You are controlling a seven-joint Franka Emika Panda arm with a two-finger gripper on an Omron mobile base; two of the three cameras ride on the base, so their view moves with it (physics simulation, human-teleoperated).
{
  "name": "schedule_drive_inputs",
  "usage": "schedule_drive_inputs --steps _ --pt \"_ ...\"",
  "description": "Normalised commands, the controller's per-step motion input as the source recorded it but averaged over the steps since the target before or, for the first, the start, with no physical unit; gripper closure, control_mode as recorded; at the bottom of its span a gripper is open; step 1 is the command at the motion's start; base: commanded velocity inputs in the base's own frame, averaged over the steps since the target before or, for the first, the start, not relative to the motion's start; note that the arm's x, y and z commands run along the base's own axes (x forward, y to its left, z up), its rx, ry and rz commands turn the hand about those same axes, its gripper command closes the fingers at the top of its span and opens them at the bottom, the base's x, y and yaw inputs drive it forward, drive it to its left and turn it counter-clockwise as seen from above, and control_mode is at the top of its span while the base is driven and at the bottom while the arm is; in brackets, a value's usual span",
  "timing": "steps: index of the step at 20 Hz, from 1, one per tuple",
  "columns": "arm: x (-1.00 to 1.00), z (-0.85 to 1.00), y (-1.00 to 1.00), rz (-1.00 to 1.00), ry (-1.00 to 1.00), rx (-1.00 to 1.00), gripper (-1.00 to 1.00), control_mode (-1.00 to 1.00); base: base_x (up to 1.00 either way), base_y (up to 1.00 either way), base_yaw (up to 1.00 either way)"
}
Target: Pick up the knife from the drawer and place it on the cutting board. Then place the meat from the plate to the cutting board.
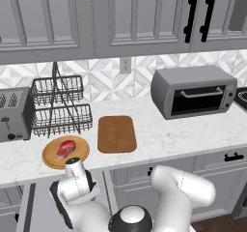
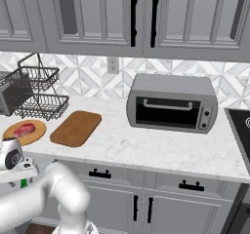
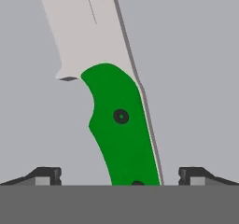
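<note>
My tool (image 3: pixel 119 177) stands apart, fingertips (image 3: pixel 46 174) flanking the knife (image 3: pixel 122 125) lying flat on the drawer (image 3: pixel 196 78) floor, handle between them, untouched.

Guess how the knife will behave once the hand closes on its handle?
Probably stiff: the knife has a flat steel blade and a solid riveted green handle. Likely light. Lying flat on the drawer floor, it may slide or pivot if the open hand closes unevenly.
</note>
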Motion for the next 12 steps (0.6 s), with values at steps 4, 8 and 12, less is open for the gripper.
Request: schedule_drive_inputs --steps 4,8,12 --pt "0.00 -0.07 0.00 0.00 0.07 0.00 1.00 -1.00 0.00 0.00 0.00" --pt "0.00 -0.09 0.00 0.00 0.08 0.00 1.00 -1.00 0.00 0.00 0.00" --pt "0.00 -0.19 0.00 0.00 0.17 0.00 1.00 -1.00 0.00 0.00 0.00"
